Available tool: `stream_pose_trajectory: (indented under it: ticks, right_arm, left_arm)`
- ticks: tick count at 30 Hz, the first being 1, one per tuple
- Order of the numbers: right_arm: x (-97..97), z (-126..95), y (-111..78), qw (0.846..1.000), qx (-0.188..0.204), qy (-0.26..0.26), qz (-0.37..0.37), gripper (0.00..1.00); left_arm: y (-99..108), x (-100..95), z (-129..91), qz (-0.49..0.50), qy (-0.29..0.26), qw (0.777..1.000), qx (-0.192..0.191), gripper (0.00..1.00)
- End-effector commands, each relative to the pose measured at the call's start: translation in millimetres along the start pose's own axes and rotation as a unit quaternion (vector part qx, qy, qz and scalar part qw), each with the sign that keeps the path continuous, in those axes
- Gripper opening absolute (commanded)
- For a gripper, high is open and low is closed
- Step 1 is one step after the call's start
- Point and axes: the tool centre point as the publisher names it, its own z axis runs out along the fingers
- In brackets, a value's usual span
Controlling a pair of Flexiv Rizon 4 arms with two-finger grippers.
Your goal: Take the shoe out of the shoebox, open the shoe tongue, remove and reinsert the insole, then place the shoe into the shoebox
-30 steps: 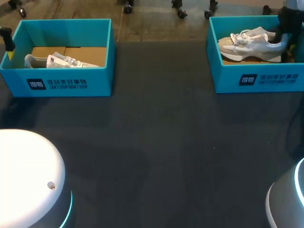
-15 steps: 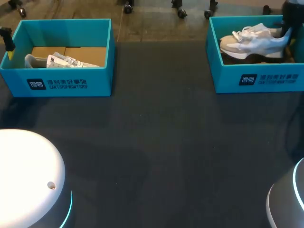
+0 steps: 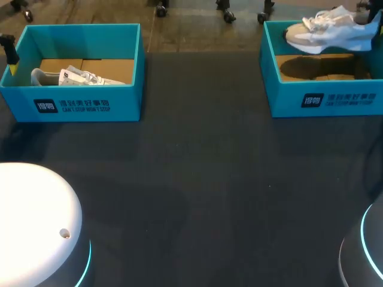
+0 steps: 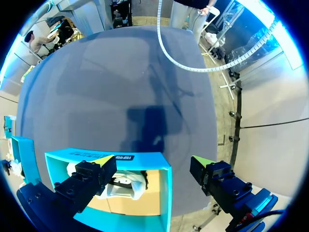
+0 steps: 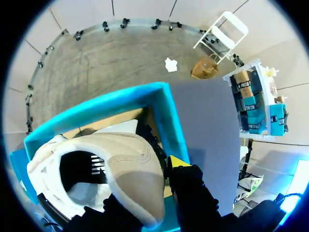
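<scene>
Shoe [image 3: 332, 30], pale grey with white laces, hangs in the air over the right box [image 3: 269, 89], heel pinched in the right tool [image 5: 154, 188], whose fingers are closed on the heel from both sides. A second ago it lay inside that box; it has since risen above the rim, leaving the cardboard floor bare. Each box front carries a dark label [image 3: 341, 100] with white print. The left box [image 3: 134, 72] keeps its second shoe [image 3: 78, 76], unmoved. The left tool [image 4: 153, 162] sits over the outer edge of that box, fingers spread wide with nothing between them, where it was before. Between and in front of the boxes the dark desk [image 3: 197, 179] lies open.
</scene>
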Motion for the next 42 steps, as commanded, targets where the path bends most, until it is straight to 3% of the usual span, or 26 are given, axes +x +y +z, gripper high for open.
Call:
stream_pose_trajectory:
  ticks: [1,11,19,24,32,37,42]
  right_arm:
    - [-10.5,-49,-13.7,1.000,-0.011,0.000,0.004,0.00]
    - [-10.9,-116,-31.9,0.999,-0.042,-0.007,-0.001,0.00]
    - [2.1,-183,-72.1,0.997,-0.067,-0.012,-0.021,0.00]
    - [33.5,-217,-121.9,0.997,-0.074,-0.010,-0.027,0.00]
    - [86.2,-237,-202.5,0.997,-0.080,0.001,-0.021,0.00]
    - [113.3,-239,-243.8,0.997,-0.081,-0.006,-0.009,0.00]
    - [135.0,-245,-286.7,0.993,-0.113,-0.019,0.011,0.00]
  left_arm:
    - [0,0.4,0,0.000,0.001,1.000,-0.001,1.00]
    - [0,0.4,0,0.000,0.001,1.000,-0.001,1.00]
    - [0,0.4,0,0.000,0.001,1.000,-0.001,1.00]
    - [0,0.4,0,0.000,0.001,1.000,-0.001,1.00]
    - [0,0.4,0,0.000,0.001,1.000,-0.001,1.00]
    - [0,0.4,0,0.000,0.001,1.000,-0.001,1.00]
    - [0,0.4,0,0.000,0.001,1.000,-0.001,1.00]
